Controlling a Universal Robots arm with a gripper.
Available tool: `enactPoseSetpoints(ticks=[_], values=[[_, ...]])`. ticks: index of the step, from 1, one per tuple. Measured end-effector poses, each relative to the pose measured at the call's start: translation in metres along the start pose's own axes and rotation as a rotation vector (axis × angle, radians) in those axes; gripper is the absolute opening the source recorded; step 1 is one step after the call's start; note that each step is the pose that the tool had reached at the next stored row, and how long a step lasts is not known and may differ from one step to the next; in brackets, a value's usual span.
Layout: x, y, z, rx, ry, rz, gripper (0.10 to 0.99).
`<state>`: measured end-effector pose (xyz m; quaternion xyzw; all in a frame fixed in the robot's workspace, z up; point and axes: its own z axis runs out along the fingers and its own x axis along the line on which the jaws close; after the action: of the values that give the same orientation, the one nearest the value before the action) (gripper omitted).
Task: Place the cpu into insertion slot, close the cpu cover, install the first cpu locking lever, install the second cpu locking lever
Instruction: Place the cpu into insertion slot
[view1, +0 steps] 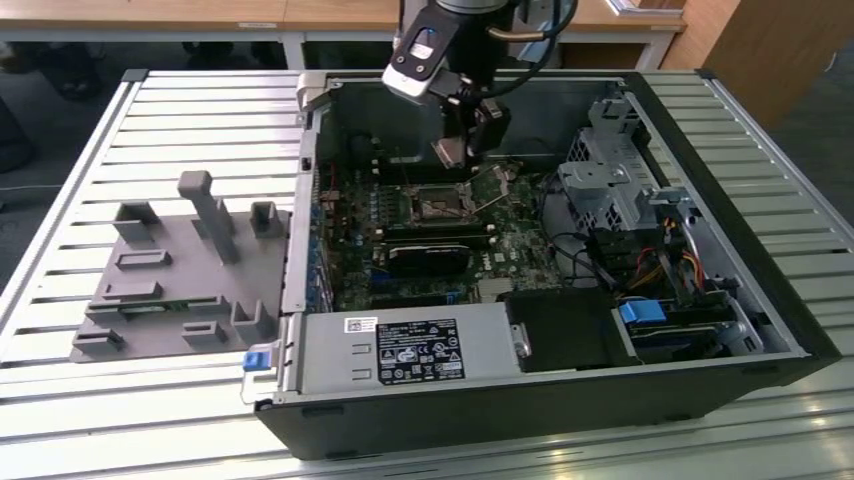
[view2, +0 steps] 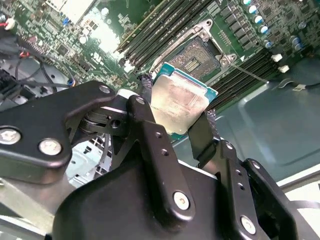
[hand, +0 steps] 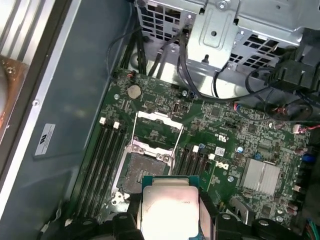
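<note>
My gripper (view1: 461, 150) is shut on the cpu (view2: 177, 102), a flat square chip with a pale metal top and green edge. A black finger (view2: 202, 132) presses on each of two opposite sides. In the exterior view the cpu (view1: 451, 153) hangs tilted above the motherboard, a little behind the insertion slot (view1: 434, 203). The insertion slot (hand: 142, 167) lies uncovered, dark in its middle, just beyond the cpu (hand: 170, 207). The cpu cover (hand: 157, 129), a silvery frame, is swung open on the far side of the slot. A thin locking lever (view2: 250, 75) sticks out beside the insertion slot (view2: 197, 57).
The open black computer case (view1: 747, 300) lies on a slatted metal table (view1: 200, 110). Black memory sockets (view1: 427, 240) flank the slot. A drive cage (view1: 607, 190) with cables stands at the exterior view's right, a power supply (view1: 400, 350) at the front. A grey fixture tray (view1: 174, 270) lies at the left.
</note>
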<state>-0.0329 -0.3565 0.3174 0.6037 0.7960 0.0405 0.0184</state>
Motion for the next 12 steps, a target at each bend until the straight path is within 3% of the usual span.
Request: enactPoseSetpoints(ticks=[12], values=[[0.0127,0.0024,0.0149,0.006,-0.0029,0.055,0.541]])
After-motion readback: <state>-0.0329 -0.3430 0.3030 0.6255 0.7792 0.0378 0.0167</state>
